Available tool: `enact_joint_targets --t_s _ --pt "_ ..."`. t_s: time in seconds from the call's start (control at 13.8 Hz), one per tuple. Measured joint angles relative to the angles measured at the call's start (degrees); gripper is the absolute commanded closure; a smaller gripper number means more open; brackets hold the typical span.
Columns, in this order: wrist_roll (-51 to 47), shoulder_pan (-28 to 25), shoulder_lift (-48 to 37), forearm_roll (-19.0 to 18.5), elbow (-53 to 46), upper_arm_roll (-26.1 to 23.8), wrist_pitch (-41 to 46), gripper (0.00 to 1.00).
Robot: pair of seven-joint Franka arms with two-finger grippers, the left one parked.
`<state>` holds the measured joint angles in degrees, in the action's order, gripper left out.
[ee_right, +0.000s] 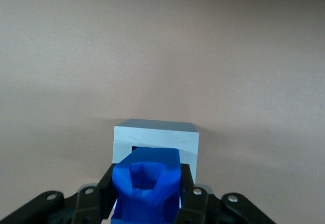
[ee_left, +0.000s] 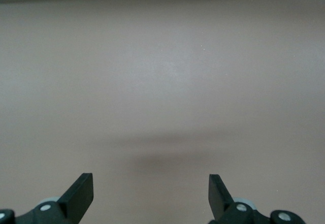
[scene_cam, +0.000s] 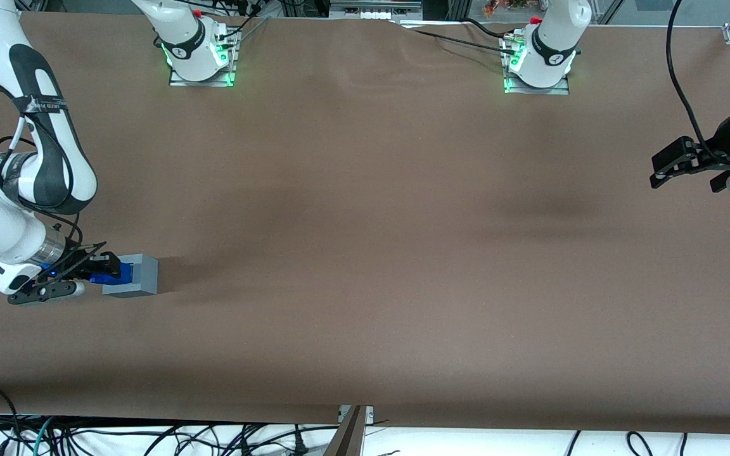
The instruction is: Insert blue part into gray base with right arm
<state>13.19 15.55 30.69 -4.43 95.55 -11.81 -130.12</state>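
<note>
2 black fingers [ee_right: 189, 181] of the right arm's [scene_cam: 19, 190] gripper [ee_right: 147, 188] are closed on the blue part [ee_right: 147, 186], holding it directly over the gray base's [ee_right: 155, 137] recess. That gray base sits on the brown table [scene_cam: 365, 221] near its working-arm end.

Right arm [scene_cam: 19, 209]: white shells, black joint sections, silver wrist ring, blue light.
Gripper [scene_cam: 100, 271]: black, two-fingered.

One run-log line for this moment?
phase: insertion | gripper: shut on blue part, over gray base | blue part: above recess, seating unclear | base: on table
</note>
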Motion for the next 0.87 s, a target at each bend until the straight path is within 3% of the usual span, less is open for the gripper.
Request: enact_joint_targets --t_s 0.65,0.73,0.87 --pt "-2.31 -0.04 -0.24 -0.11 3.00 0.02 -3.30 0.75" --pt "-2.33 -0.03 -0.25 -0.11 3.03 0.02 -3.35 0.71" --pt "-2.34 -0.03 -0.26 -0.11 3.05 0.02 -3.37 0.01"
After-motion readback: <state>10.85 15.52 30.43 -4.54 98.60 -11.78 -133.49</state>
